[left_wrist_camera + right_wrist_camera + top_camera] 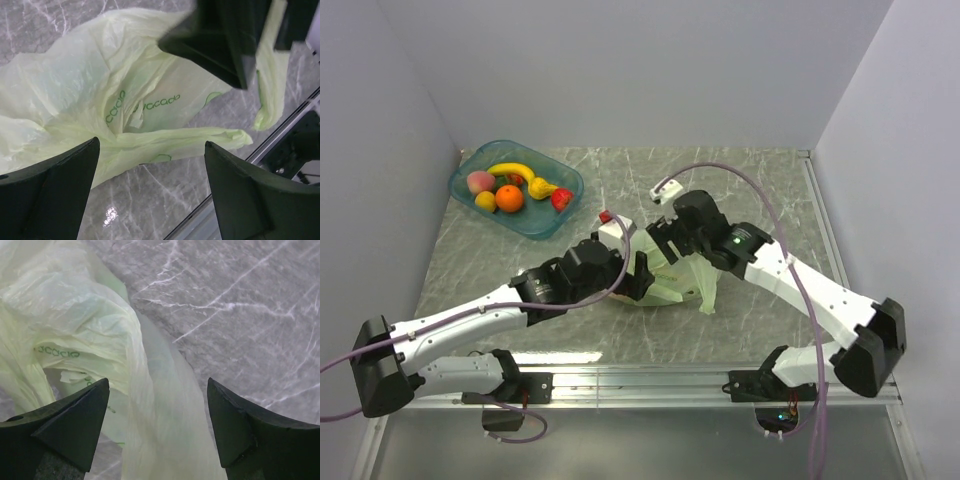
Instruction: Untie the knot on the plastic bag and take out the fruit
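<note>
The pale green plastic bag point(682, 286) stands puffed up and partly open on the marble table between my two grippers. It also shows in the left wrist view point(90, 95) and the right wrist view point(75, 315). No knot shows in any view, and a loose handle strip point(165, 430) hangs free. My left gripper point(640, 278) is open and empty at the bag's left edge point(151, 143). My right gripper point(665, 240) is open just above the bag, its fingers either side of the handle strip point(158, 381) without closing on it. Several fruits point(510, 198) lie in the blue tray.
The blue tray point(565, 180) stands at the back left of the table, holding a banana point(512, 170), an orange, a peach and other fruit. A metal rail point(650, 375) runs along the near table edge. Walls close in on the left, back and right.
</note>
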Tool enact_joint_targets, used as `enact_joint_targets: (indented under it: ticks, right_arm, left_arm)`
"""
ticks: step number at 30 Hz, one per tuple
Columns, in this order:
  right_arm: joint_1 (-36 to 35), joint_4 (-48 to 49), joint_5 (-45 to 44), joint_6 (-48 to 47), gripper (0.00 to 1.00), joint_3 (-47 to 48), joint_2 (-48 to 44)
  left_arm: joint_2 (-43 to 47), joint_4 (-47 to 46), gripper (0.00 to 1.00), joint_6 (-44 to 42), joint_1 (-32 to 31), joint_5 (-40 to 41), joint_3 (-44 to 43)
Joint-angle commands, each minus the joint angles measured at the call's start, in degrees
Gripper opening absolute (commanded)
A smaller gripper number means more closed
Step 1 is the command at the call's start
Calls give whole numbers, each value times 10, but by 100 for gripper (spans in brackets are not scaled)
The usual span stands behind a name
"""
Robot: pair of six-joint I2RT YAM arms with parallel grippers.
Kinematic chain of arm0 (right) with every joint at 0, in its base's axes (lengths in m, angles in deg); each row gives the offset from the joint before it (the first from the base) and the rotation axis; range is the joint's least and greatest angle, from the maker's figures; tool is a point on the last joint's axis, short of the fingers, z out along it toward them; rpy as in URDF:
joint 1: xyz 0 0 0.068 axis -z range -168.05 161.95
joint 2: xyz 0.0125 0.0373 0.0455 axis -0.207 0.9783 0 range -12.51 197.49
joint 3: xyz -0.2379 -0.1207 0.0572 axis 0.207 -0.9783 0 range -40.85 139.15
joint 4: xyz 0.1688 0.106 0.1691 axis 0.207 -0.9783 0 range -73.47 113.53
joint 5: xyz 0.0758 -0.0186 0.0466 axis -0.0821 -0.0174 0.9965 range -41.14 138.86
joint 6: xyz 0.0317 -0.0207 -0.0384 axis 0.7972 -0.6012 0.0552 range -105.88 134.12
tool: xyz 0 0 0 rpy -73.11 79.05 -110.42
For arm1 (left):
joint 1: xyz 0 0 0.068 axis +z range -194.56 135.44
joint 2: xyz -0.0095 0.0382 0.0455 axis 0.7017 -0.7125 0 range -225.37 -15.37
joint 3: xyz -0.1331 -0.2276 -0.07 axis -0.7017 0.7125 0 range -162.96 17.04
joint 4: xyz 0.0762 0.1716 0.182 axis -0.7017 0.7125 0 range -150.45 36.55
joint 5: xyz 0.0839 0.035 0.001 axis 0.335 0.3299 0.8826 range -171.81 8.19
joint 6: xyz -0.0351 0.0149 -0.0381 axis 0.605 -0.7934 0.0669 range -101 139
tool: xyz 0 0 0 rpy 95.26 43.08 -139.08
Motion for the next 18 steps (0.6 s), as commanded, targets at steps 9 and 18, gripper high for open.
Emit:
enact_joint_targets:
  ticks: [9, 18]
  right_arm:
    - [23, -54, 80, -52, 0, 98, 95]
    - [25, -51, 115, -23, 0, 96, 25]
  left_arm:
    - [10, -192, 92, -114, -16, -33, 108]
    - [-28, -298, 94, -206, -17, -58, 120]
